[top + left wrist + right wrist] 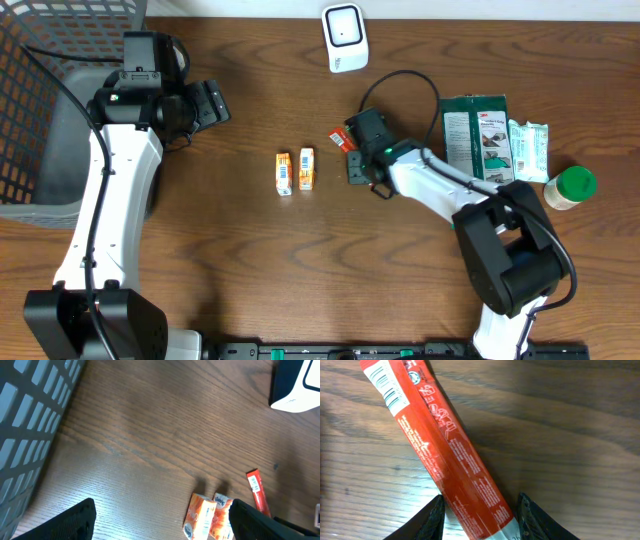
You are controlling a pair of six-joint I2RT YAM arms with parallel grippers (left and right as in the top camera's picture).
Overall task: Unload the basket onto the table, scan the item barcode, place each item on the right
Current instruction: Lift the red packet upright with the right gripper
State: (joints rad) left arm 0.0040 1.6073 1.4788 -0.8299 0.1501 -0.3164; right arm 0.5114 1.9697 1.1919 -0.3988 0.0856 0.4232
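1. Overhead view
   - The red stick packet (339, 140) lies on the bench (300, 270) at the tip of the right hand (352, 150), with only its outer end showing past the hand.
   - The white scanner (343, 37) stands straight up the frame from the packet. It is near, with bare wood between them.
   - The left hand (215, 103) hangs well off to the side by the mesh basket (40, 120). It is spread wide and holds nothing.
   - The right arm is plainly the nearer one to both packet and scanner.
   - Two small orange boxes (295, 171) sit between the two hands, apart from the packet.

2. Left wrist view
   - Both dark fingers stand far apart at the lower corners, with nothing showing between them but bench and the orange boxes.
   - The orange boxes, the packet and a corner of the scanner all lie ahead and to one side, out of this hand's grasp.

3. Right wrist view
   - The packet's long axis runs on a slant from the upper left down into the gap between the fingers (436, 516), which are about half closed on either side of its near end.
   - I cannot tell whether they are pinching it or only flanking it.
   - The barcode (385, 382) is printed at the far end and faces up towards the camera.
   - My judgement is that the coming move turns on this. The free far end carries the code, so that end would have to be swung round to face the scanner.
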